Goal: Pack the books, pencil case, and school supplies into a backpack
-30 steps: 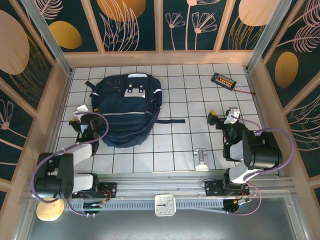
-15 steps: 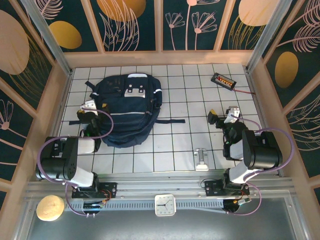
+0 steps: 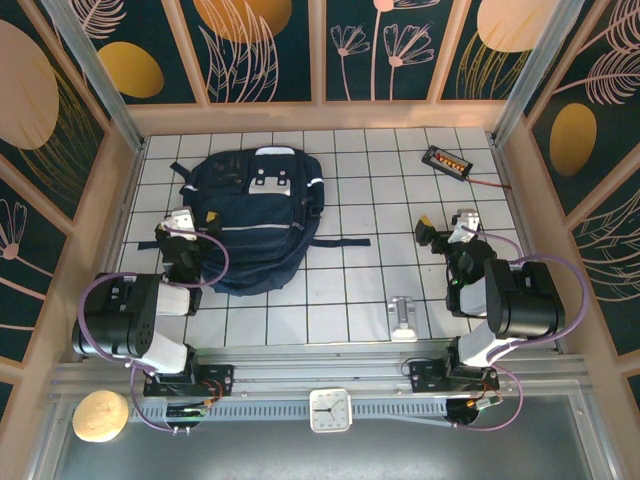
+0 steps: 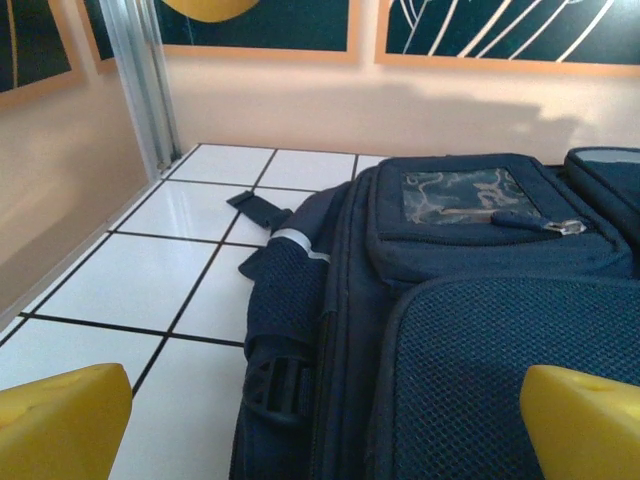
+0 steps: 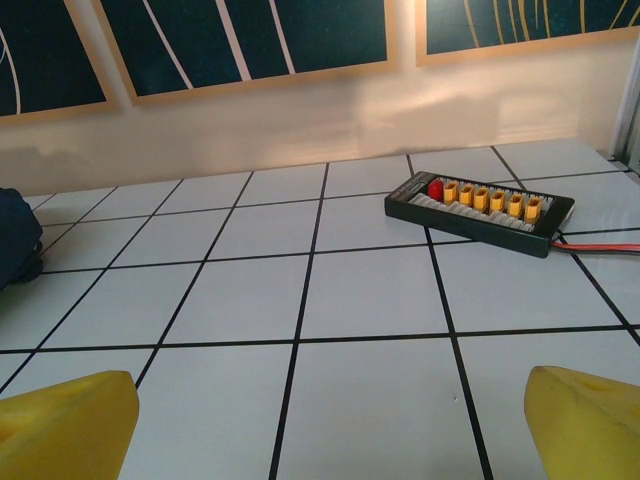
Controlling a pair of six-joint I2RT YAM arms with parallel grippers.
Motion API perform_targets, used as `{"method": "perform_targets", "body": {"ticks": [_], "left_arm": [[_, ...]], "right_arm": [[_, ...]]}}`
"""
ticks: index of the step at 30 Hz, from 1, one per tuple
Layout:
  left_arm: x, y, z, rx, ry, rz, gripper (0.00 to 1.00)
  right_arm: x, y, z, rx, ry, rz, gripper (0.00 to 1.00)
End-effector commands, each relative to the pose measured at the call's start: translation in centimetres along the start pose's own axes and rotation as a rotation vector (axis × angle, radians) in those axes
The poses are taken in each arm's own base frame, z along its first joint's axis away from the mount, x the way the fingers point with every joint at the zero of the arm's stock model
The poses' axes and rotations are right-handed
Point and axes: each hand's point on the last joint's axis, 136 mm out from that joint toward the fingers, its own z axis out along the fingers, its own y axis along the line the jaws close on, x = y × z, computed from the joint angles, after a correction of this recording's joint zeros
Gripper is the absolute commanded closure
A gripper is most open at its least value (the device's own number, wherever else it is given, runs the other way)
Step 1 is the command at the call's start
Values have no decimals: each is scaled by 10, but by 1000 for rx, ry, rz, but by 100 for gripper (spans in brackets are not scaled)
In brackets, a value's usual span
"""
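Tiled table (image 3: pixel 350 300), arms folded low, left claw (image 3: pixel 168 226) agape, perhaps touching backpack (image 3: pixel 250 215), right claw (image 3: pixel 445 228) agape

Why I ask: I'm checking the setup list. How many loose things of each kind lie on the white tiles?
Backpack: 1
Black gadget with a red wire: 1
Silver metal piece: 1
Total: 3
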Motion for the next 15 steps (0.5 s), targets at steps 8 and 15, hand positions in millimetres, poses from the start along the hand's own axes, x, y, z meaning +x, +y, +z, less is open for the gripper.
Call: {"method": "perform_targets", "body": {"ticks": [8,15], "left_arm": [[-10,5,2,-7,-44,-23,1],[-10,6,2,-7,-40,-21,1]], "right_arm": [[-16,-12,-21,90,-115,12,1],[-3,-18,9,123,0,10,1]]}}
